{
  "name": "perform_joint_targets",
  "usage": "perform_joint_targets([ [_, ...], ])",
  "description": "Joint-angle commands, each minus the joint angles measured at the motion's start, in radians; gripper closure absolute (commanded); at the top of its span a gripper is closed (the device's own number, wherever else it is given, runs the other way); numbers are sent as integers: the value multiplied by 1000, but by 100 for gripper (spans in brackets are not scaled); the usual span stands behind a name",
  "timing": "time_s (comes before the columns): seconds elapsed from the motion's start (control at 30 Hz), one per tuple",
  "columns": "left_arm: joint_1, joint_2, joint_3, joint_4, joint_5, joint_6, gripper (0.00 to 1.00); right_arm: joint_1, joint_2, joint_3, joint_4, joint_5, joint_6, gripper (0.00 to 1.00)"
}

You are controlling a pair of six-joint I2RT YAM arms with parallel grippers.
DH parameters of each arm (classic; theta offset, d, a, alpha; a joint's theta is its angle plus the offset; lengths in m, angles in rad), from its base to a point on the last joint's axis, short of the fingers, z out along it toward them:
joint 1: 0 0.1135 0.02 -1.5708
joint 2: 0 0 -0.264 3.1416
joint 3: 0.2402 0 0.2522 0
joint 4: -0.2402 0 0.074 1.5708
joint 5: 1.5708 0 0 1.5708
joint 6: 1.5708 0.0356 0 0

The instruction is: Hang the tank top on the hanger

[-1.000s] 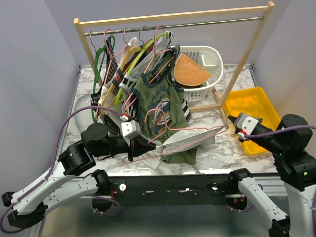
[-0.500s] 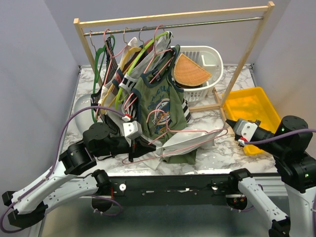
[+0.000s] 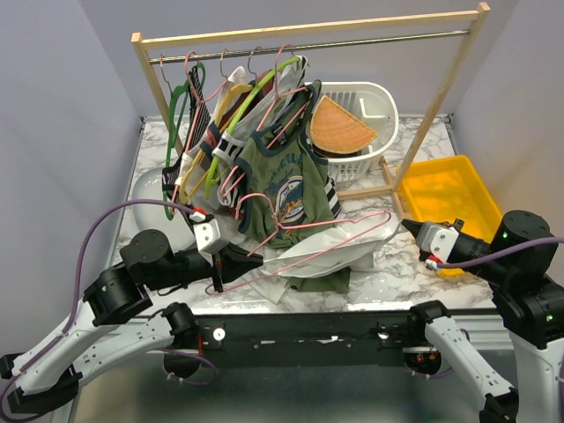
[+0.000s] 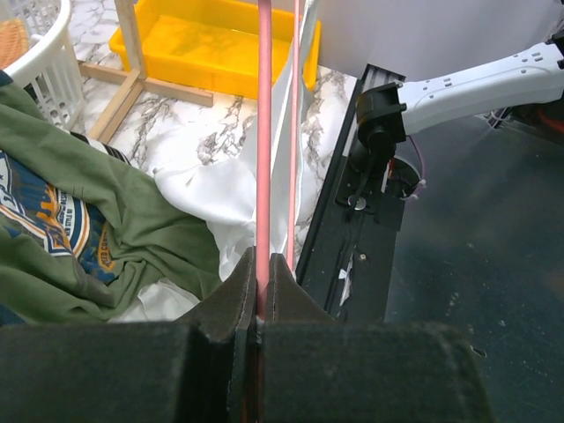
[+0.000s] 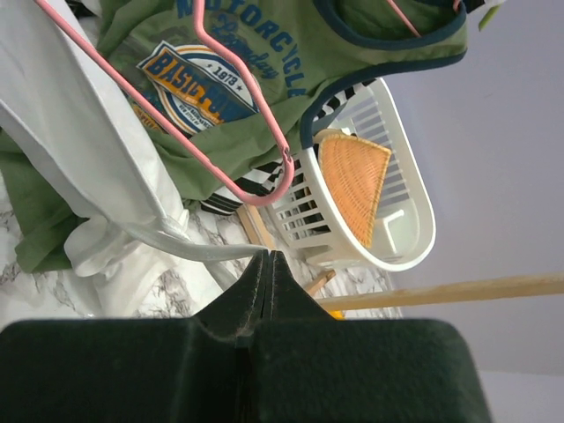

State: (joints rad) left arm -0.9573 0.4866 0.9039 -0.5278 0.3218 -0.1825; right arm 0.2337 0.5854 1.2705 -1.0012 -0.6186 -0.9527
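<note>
Marble tabletop (image 3: 401, 273) beneath a crowded clothes rack (image 3: 308, 31) carries the work. The left gripper (image 4: 262, 269) clamps the pink wire of the hanger (image 3: 339, 220), which has the tank top (image 3: 313, 251) draped partly over it. The right gripper (image 5: 267, 257), fingers pressed together, seems to pinch a white strap. Threading looks midway; next, the strap likely needs drawing over the hanger's far shoulder.

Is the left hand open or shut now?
Shut on the hanger: the left wrist view shows the left hand pinching its pink wire between both fingers.
</note>
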Motion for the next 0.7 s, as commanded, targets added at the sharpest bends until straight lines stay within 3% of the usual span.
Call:
perform_joint_targets([
  [0.0, 3, 32, 4, 21, 51, -8, 100, -7, -4, 16, -59, -95, -41, 99],
  [0.67, 3, 17, -13, 41, 166, -35, 100, -5, 65, 110, -117, -233, -221, 100],
])
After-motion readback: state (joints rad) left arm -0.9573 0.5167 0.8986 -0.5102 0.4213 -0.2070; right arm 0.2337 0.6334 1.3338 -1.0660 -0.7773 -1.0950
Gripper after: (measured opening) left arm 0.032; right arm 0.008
